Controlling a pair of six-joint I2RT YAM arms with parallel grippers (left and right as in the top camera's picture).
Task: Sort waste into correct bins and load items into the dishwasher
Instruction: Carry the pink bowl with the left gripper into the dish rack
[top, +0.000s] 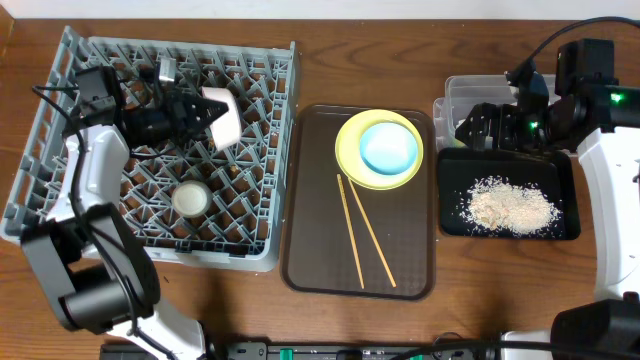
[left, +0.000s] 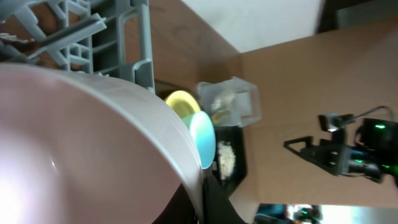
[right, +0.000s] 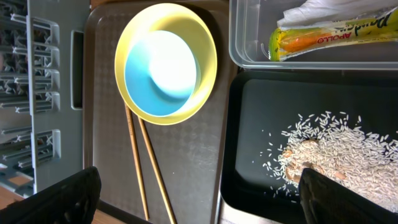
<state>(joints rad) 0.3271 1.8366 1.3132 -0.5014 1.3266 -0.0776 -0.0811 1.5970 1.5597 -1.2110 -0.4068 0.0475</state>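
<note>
My left gripper (top: 190, 115) is shut on the rim of the white bowl (top: 222, 116), held on its side over the grey dish rack (top: 270, 150); the bowl (left: 74, 143) fills the left wrist view. The small white cup (top: 190, 198) stands in the rack. The yellow plate (top: 348, 150) holds the light blue bowl (top: 388, 147); two chopsticks (top: 362, 238) lie beside it. My right gripper (top: 474, 124) is open and empty (right: 199, 199) over the black tray (top: 560, 180) of rice (top: 510, 207). The clear tub (right: 249, 37) holds the wrapper (right: 329, 37) and the napkin (right: 317, 9).
The plate, blue bowl and chopsticks rest on a dark brown serving tray (top: 310, 200) between the rack and the bins. The clear tub (top: 465, 92) sits right behind the black tray. Bare wooden table shows along the front edge.
</note>
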